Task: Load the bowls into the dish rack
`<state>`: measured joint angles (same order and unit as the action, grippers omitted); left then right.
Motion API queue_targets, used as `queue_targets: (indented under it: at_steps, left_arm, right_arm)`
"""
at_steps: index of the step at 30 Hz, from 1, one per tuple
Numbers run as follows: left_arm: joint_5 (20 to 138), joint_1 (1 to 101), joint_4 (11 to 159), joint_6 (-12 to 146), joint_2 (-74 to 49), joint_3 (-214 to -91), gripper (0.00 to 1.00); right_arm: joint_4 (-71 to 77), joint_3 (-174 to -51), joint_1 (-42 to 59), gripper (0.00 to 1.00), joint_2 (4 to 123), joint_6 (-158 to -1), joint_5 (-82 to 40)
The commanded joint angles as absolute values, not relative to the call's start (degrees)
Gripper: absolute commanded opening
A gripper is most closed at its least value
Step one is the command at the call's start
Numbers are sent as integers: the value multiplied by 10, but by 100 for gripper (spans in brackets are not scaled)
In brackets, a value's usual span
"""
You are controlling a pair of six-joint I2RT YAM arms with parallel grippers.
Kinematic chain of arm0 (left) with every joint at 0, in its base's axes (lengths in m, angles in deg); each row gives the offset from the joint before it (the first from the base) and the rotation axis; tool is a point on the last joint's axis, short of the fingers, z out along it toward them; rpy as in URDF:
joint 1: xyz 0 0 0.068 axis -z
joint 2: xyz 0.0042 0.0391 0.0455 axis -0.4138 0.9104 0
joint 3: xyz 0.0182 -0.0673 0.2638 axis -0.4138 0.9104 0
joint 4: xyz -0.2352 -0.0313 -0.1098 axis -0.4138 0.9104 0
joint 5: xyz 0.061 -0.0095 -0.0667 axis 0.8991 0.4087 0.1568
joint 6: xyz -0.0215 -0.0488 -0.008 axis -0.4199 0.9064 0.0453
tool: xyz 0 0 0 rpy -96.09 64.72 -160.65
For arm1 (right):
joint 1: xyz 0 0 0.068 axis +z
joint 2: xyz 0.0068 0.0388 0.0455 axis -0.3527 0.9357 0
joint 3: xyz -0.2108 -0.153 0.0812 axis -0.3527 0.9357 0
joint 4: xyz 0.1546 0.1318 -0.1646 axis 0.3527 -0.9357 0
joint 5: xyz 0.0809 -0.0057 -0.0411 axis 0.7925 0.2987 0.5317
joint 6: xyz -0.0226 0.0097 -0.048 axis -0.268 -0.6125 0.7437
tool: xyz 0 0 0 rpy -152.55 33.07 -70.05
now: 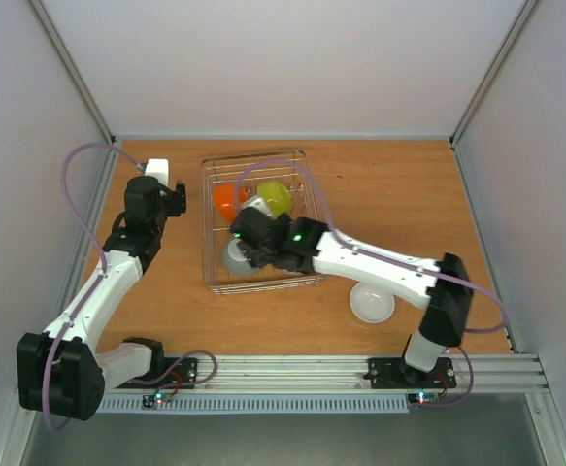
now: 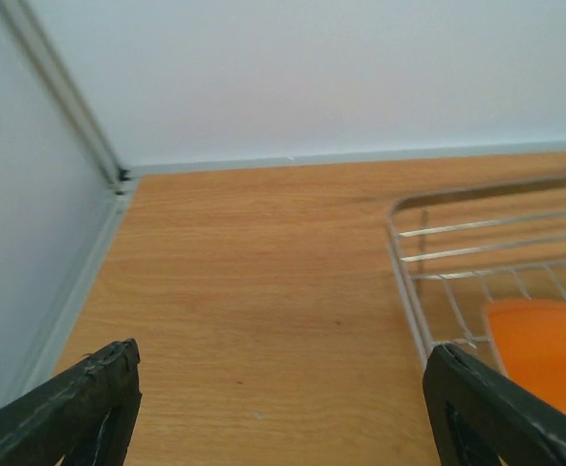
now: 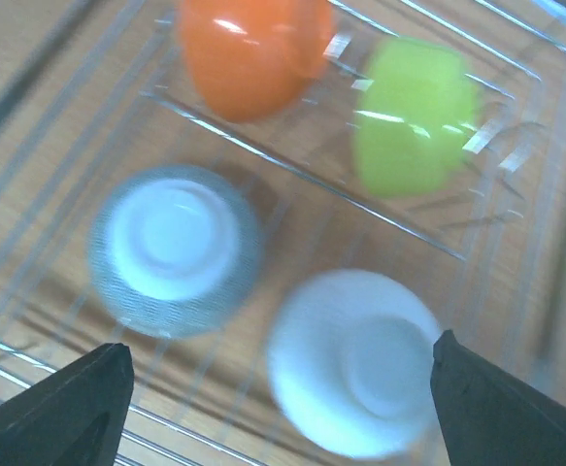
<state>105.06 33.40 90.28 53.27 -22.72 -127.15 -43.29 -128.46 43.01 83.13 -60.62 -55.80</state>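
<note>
Hanging over the dish rack [image 1: 206,223] on the bench [image 1: 389,194], the right jaws stand wide and empty above its contents: orange bowl [image 3: 249,53] and lime green bowl [image 3: 414,112] at the far end, grey bowl [image 3: 176,248] and a white bowl [image 3: 355,359] base-up nearer. A second white bowl [image 1: 372,303] sits on the bench off the rack's near right corner. Left jaws stand wide and empty just left of the rack.
</note>
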Motion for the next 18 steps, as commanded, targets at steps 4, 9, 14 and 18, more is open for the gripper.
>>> queue_targets:
  at_steps: [4, 9, 14, 18]
  left_arm:
    - [855, 332, 950, 515, -220, -1299, 76]
    - [799, 336, 970, 506, -216, -1307, 75]
    - [789, 339, 976, 501, -221, -1309, 75]
    - [786, 340, 976, 502, -221, -1309, 75]
  right_arm:
    - [-515, -1145, 352, 59, 646, -808, -614]
    - [-582, -1040, 339, 51, 558, -887, -606]
    - [-588, -935, 342, 36, 506, -938, -530]
    - [-597, -885, 358, 32, 506, -981, -518]
